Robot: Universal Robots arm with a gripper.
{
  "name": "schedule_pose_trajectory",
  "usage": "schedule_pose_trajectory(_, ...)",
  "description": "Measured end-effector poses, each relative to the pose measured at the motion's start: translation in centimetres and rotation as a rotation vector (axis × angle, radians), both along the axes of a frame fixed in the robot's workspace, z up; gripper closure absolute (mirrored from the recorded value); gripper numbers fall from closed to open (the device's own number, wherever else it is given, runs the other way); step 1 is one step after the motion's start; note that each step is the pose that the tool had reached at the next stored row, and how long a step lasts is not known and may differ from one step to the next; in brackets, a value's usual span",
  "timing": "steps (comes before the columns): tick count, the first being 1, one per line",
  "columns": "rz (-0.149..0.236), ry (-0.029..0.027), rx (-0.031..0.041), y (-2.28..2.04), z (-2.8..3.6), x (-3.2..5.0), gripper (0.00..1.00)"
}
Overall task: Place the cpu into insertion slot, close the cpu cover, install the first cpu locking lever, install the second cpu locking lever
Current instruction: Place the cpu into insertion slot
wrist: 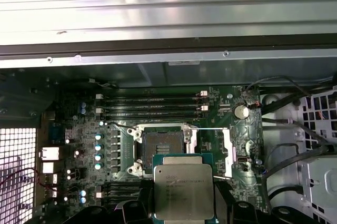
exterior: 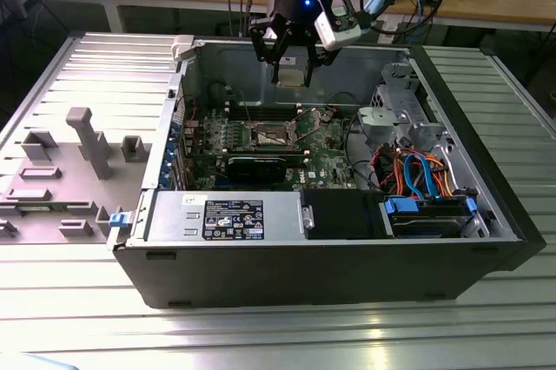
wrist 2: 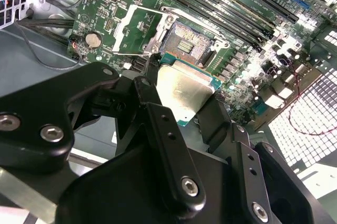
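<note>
My gripper [exterior: 293,64] hangs in front of the back wall of the open computer case [exterior: 330,274], shut on the cpu [wrist 2: 181,90]. The cpu is a flat square chip with a dull silver top, also seen in the first wrist view [wrist: 183,190]. Black fingers [wrist 2: 152,95] clamp it on two opposite edges. The insertion slot [wrist: 161,142] lies bare on the green motherboard, a dark square with a metal rim, below and ahead of the cpu [wrist 2: 187,45]. It is small in the exterior view [exterior: 271,134]. The cpu cover [wrist 2: 138,30] is swung open beside the slot [wrist: 227,150].
Long black memory slots [wrist: 150,105] run along the far side of the socket. A black graphics card [exterior: 256,166], a labelled power supply [exterior: 226,218], a grey drive cage [exterior: 400,118] and orange and blue cables [exterior: 417,175] crowd the case. A grey tray with holders lies at the exterior view's left.
</note>
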State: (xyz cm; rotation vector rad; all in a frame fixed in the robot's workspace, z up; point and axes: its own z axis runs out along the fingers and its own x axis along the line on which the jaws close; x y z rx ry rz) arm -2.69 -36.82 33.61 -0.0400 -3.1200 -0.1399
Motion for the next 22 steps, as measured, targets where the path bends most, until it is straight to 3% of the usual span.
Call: schedule_pose_trajectory(22, 0.0, 0.0, 0.0001, -0.01, -0.58, 0.0, 0.45)
